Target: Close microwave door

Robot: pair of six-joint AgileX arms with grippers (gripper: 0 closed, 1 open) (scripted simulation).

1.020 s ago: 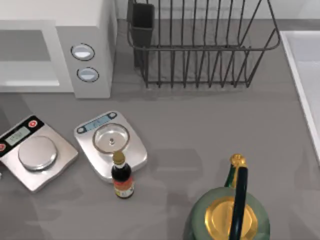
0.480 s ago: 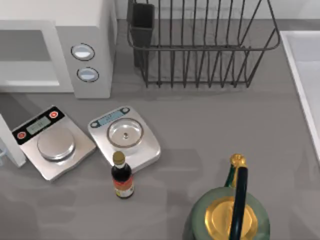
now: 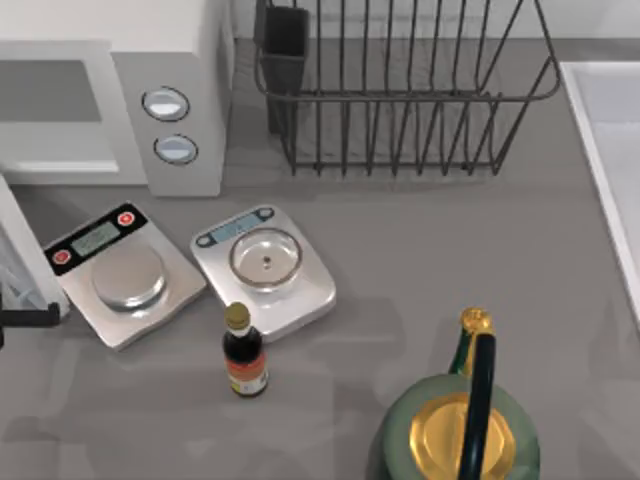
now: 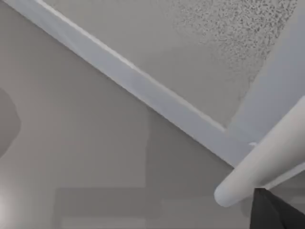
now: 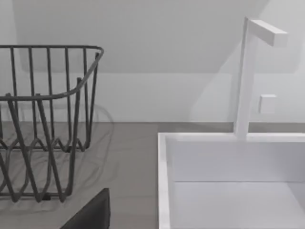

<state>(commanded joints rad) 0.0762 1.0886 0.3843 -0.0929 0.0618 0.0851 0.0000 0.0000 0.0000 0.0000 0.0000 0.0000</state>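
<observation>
Large white boxy microwave (image 3: 180,60) sits far left on the grey desk (image 3: 450,260), with its grey cavity exposed and two round silver-rimmed dials on the front panel. The flat white microwave door (image 3: 25,250) is swung out, seen as a slab edge at the left edge, near side of the oven, close beside the square silver scales with red buttons (image 3: 120,280). The left tool (image 3: 22,318) is a dark bit at the left edge, right at the door's near end; can't tell whether it is open or closed. The left wrist view shows the door's speckled window and a white round bar handle (image 4: 267,162). A second silver scales with a round dish (image 3: 265,265) is just right of the first, and a small dark bottle with a gold cap (image 3: 243,352) stands near it. Green kettle with gold lid (image 3: 460,430) near right. Dark wire dish rack (image 3: 400,90) far centre, white sink (image 3: 610,150) far right. The right tool (image 5: 90,217) faces the rack and sink; its state can't be told.
</observation>
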